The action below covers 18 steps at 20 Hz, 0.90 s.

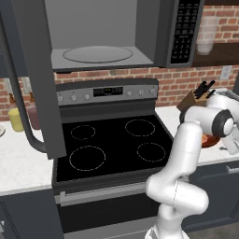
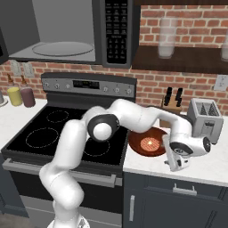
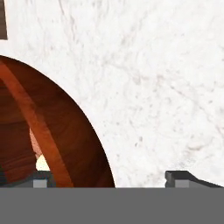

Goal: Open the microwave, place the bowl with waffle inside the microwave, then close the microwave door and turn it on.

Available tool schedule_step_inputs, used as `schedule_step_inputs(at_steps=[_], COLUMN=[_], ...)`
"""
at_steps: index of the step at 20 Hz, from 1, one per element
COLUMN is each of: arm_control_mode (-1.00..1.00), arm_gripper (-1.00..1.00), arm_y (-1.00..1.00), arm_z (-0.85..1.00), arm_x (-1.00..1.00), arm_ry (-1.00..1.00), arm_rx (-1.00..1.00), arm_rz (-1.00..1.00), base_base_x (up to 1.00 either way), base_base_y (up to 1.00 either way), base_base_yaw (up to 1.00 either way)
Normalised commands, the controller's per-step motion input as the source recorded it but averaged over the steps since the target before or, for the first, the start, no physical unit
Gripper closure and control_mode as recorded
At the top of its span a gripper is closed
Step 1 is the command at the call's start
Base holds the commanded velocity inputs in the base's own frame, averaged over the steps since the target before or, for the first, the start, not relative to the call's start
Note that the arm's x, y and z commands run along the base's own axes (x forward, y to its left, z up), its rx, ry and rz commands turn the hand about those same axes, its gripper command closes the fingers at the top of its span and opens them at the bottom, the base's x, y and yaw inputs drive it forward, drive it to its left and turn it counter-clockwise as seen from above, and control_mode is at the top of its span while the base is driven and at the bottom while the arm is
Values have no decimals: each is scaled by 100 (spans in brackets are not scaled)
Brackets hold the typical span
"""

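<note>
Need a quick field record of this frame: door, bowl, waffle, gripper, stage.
microwave door: swung open
microwave: cavity bare, glass turntable visible
bowl: on the counter right of the stove
waffle: lying in the bowl
gripper: open, jaws straddling the bowl's rim, one fingertip over the bowl, one over the counter
stage: bowl not yet lifted
</note>
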Motion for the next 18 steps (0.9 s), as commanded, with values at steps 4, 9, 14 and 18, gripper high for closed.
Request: schedule_step_inputs(at_steps=[4, 9, 14, 18], arm_control_mode=[-100, -100, -100, -100], arm_gripper=[-100, 100, 100, 100], arm_y=[79, 53, 5, 5], arm_z=[-18, -10, 0, 23], arm_x=[10, 15, 0, -23], arm_ry=[-10, -8, -1, 0], arm_rx=[-5, -2, 0, 0], arm_rz=[0, 0, 0, 0], base_base_x=[0, 0, 0, 0], base_base_y=[0, 0, 0, 0], base_base_yaw=[0, 0, 0, 0])
